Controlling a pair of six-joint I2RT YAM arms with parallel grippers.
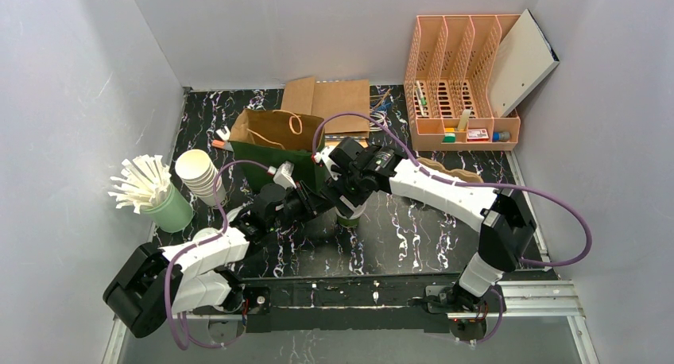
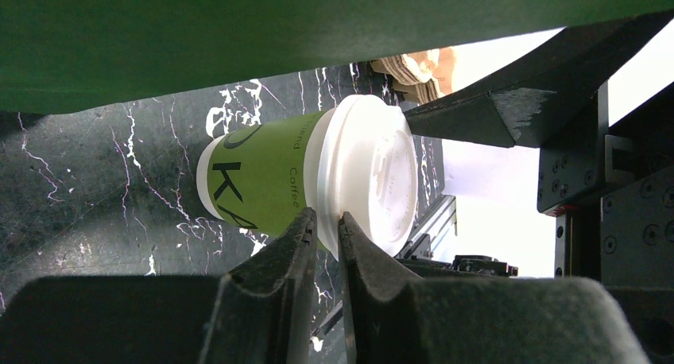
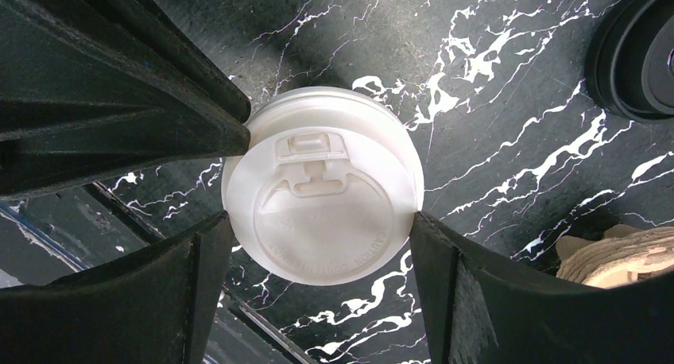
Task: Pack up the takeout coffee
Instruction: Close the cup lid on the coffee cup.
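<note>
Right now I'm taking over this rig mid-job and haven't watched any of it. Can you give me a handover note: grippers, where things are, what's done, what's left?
The right gripper is closed on the coffee cup at its lid, fingers against the rim on both sides.
The left gripper is nearly shut with nothing seen between its fingers. It sits low by the paper bag, pointing at the cup.
The cup stands upright on the table, just in front of the bag.
Done: lid on, cup gripped.
Left: lift the cup into the bag.
</note>
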